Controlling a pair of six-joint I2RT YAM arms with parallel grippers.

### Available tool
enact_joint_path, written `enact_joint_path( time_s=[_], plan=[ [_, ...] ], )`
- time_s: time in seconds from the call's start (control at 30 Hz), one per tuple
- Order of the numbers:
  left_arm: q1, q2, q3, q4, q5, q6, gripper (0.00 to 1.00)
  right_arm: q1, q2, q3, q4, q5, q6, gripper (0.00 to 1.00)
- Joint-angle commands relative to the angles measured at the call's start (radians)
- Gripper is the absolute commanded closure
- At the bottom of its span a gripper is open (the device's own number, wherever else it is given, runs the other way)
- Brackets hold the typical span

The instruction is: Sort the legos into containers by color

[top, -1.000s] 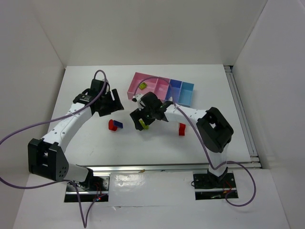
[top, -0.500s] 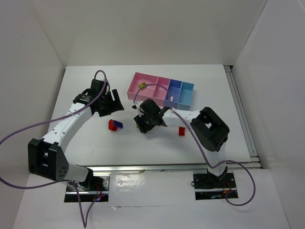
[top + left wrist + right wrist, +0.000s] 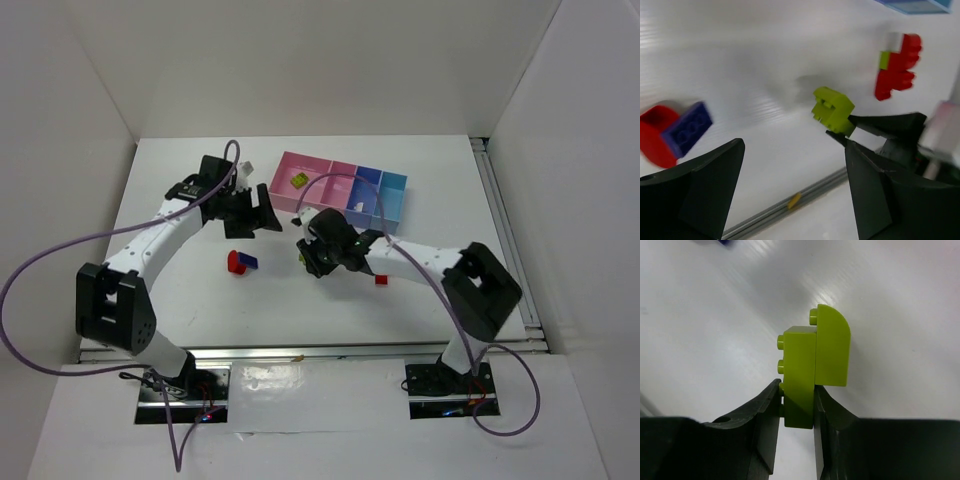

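My right gripper (image 3: 797, 402) is shut on a lime-green lego (image 3: 812, 365), two joined pieces held just above the white table, left of centre (image 3: 312, 256). In the left wrist view the same lime-green lego (image 3: 833, 108) shows pinched at the tips of that gripper. My left gripper (image 3: 794, 145) is open and holds nothing. It hovers (image 3: 262, 218) left of the containers (image 3: 392, 212). A red lego (image 3: 236, 262) and a dark blue lego (image 3: 250, 263) lie together below it. Another red lego (image 3: 381, 279) lies to the right. A lime-green lego (image 3: 300, 180) sits in the large pink bin.
A small white piece (image 3: 357, 206) lies in a blue compartment. The red lego (image 3: 897, 65) on the right carries a cream and green bit. White walls enclose the table on three sides, and a metal rail (image 3: 510, 240) runs along its right edge.
My right gripper has shut on the lime-green lego, and its elbow has swung right. My left gripper has moved right towards the containers and opened wider.
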Motion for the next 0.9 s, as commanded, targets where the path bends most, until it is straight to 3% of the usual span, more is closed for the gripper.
enact_joint_path(
  time_s=[0.0,0.17,0.37,0.47,0.6,0.67,0.77,0.87],
  plan=[
    [0.018,0.065,0.061,0.033,0.304,0.079,0.08,0.019,-0.185,-0.027,0.006,0.001,0.009,1.00],
    [0.038,0.159,0.082,0.103,0.633,0.079,0.07,0.019,-0.321,-0.037,-0.035,0.001,0.019,1.00],
    [0.038,0.182,0.067,0.223,0.802,0.026,0.06,0.019,-0.365,-0.001,-0.110,0.020,0.008,1.00],
    [0.038,0.182,0.040,0.270,0.793,-0.002,0.08,0.019,-0.378,-0.012,-0.099,0.032,0.008,1.00],
    [0.048,0.159,-0.058,0.478,0.879,-0.104,0.09,0.019,-0.387,-0.012,-0.099,0.032,0.008,1.00],
    [0.032,0.159,-0.059,0.482,0.879,-0.105,0.09,0.019,-0.396,-0.012,-0.099,0.041,0.017,1.00],
    [-0.026,0.201,-0.005,0.364,0.863,-0.002,0.09,0.019,-0.407,-0.012,-0.099,0.041,0.017,1.00],
    [-0.052,0.210,-0.005,0.417,0.862,-0.028,0.09,0.019,-0.407,-0.003,-0.108,0.041,0.017,1.00]
  ],
)
